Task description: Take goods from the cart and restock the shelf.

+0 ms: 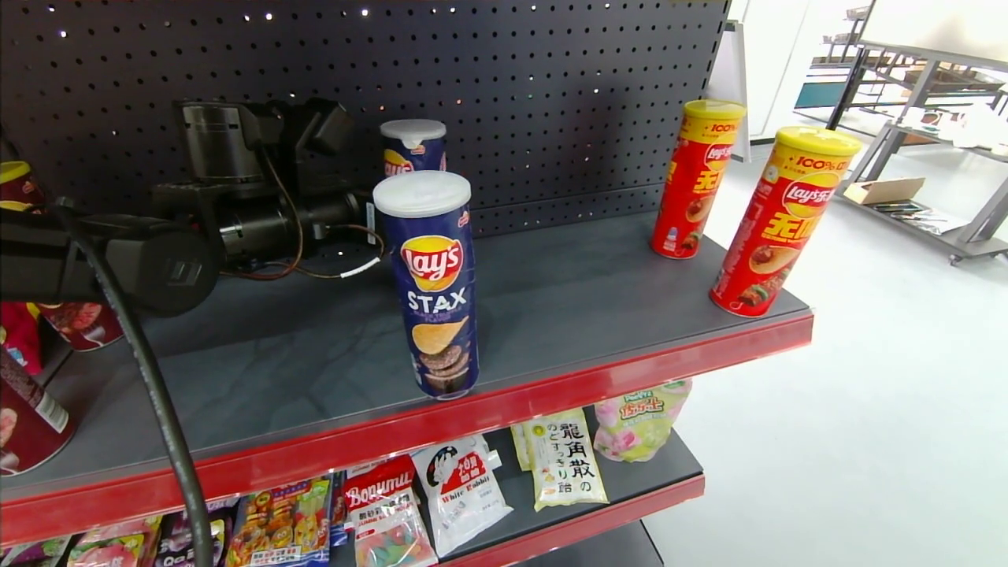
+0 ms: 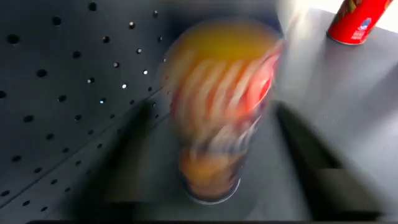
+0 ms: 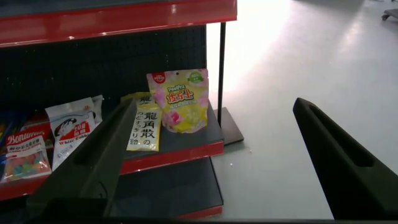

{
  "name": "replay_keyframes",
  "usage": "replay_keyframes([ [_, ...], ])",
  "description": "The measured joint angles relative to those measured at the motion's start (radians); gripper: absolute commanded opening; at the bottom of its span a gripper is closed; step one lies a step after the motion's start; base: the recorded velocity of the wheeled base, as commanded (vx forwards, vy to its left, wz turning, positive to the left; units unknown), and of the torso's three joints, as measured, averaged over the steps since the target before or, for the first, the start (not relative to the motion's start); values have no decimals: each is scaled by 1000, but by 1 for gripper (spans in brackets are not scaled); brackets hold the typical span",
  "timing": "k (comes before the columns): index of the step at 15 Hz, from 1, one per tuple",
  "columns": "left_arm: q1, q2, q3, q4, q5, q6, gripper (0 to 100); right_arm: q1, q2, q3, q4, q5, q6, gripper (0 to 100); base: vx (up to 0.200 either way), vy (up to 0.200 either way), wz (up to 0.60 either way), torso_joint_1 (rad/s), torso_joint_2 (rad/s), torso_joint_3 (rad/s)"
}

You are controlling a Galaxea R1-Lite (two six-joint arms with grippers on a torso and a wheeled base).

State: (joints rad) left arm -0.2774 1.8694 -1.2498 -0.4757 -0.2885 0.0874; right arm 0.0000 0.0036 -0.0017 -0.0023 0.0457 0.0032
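Note:
Two blue chip cans stand on the grey shelf board (image 1: 598, 315). The front can (image 1: 431, 283) is near the red front edge. The back can (image 1: 413, 146) is by the pegboard. My left arm lies across the shelf from the left, its wrist (image 1: 315, 213) behind the front can. In the left wrist view my left gripper (image 2: 217, 118) is open at the back can (image 2: 217, 106), which stands upright on the board. My right gripper (image 3: 214, 106) hangs open and empty in front of the lower shelf.
Two red chip cans (image 1: 697, 177) (image 1: 783, 220) stand at the shelf's right end. More red cans (image 1: 24, 409) crowd the left end. Snack bags (image 1: 559, 465) lie on the lower shelf (image 3: 180, 149). Open floor lies to the right.

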Motion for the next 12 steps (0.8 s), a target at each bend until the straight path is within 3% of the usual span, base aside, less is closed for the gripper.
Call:
replay_keyframes([
  [6,1,-24,41,-6,1,2,100,0,0,0,0,0,0,100,0,0,0,0,0,0],
  [10,23,-87,128,-8,17,3,100,0,0,0,0,0,0,100,0,0,0,0,0,0],
  [12,39,-145,216,-7,22,4,100,0,0,0,0,0,0,100,0,0,0,0,0,0],
])
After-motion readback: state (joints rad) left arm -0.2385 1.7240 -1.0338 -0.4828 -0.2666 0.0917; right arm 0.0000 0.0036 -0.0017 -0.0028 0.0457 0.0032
